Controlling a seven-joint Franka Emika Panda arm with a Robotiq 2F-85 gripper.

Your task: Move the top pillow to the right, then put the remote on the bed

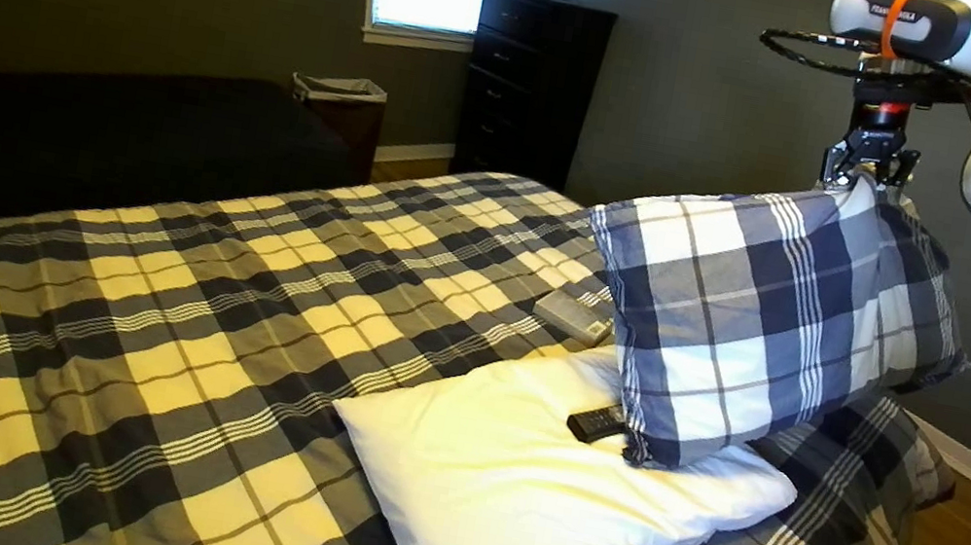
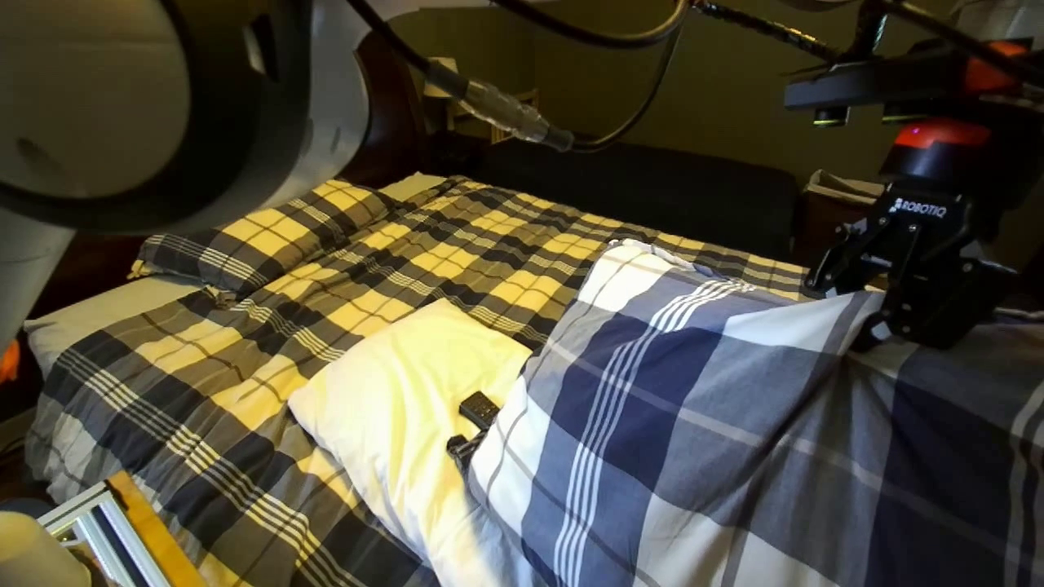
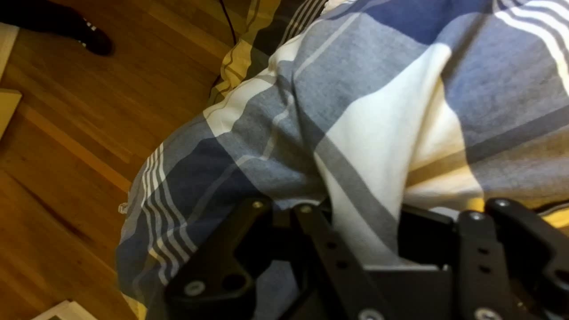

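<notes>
The top pillow point(image 1: 737, 305), in navy and white plaid, hangs tilted from my gripper point(image 1: 867, 184), which is shut on a pinched fold of its upper edge. In the wrist view a white and grey fold of the pillow point(image 3: 382, 146) runs up into the gripper point(image 3: 362, 222). Its low dark-tipped corner reaches down to the white pillow; whether it rests there I cannot tell. The black remote point(image 1: 596, 423) lies on that white pillow beside this corner, partly covered in both exterior views point(image 2: 479, 410). Beneath everything spreads the bed point(image 1: 241, 320) with its plaid comforter.
The white pillow point(image 1: 509, 484) lies on the bed under the hanging one. A flat grey box point(image 1: 574, 315) sits behind, partly hidden. Another plaid pillow point(image 2: 269, 232) is at the bed's head. A dresser point(image 1: 532, 83) and bin point(image 1: 333, 124) stand beyond; wooden floor point(image 3: 80, 146) borders the bed.
</notes>
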